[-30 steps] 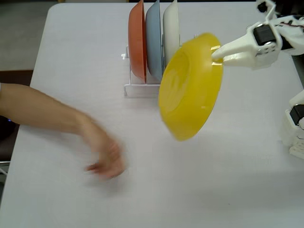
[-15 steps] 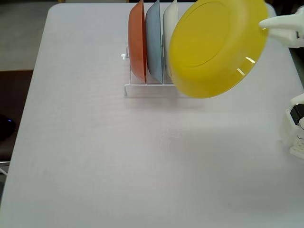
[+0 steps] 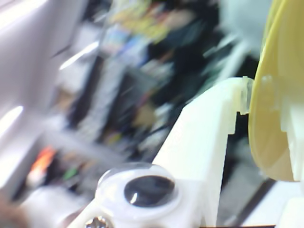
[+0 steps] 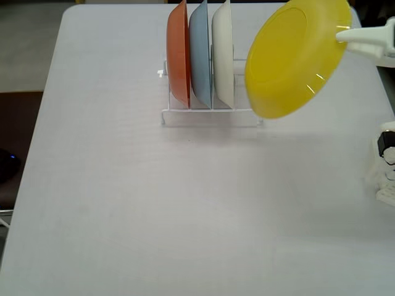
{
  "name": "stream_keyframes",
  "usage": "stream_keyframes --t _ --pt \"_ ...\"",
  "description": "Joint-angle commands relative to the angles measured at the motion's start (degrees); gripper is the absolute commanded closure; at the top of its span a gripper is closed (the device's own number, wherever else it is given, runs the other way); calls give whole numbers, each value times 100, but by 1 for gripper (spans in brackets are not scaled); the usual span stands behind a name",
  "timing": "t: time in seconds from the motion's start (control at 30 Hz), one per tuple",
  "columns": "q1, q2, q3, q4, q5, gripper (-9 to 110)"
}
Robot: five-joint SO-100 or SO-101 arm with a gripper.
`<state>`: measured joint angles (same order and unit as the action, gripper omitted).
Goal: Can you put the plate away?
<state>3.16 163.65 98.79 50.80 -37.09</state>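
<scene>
Yellow plate (image 4: 296, 58), pinched at its rim by the gripper (image 4: 343, 35), hung tilted upper right, probably for slotting into the rack (image 4: 210, 117).

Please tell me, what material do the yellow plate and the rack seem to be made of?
The yellow plate, held up by the end effector, looks like glossy plastic: uniform bright colour with sharp white glints on its surface. The rack looks like thin white wire, probably coated metal, judging by its slender rods; the fixed view is too small to be sure.
</scene>
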Motion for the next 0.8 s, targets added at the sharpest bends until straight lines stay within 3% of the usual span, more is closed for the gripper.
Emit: stream_keyframes --t 0.0,0.3,0.77 --pt "237 -105 -26 18 -264 102" --pt "44 -615 9 369 -1397 102" --pt "396 -1063 -448 483 -2355 102"
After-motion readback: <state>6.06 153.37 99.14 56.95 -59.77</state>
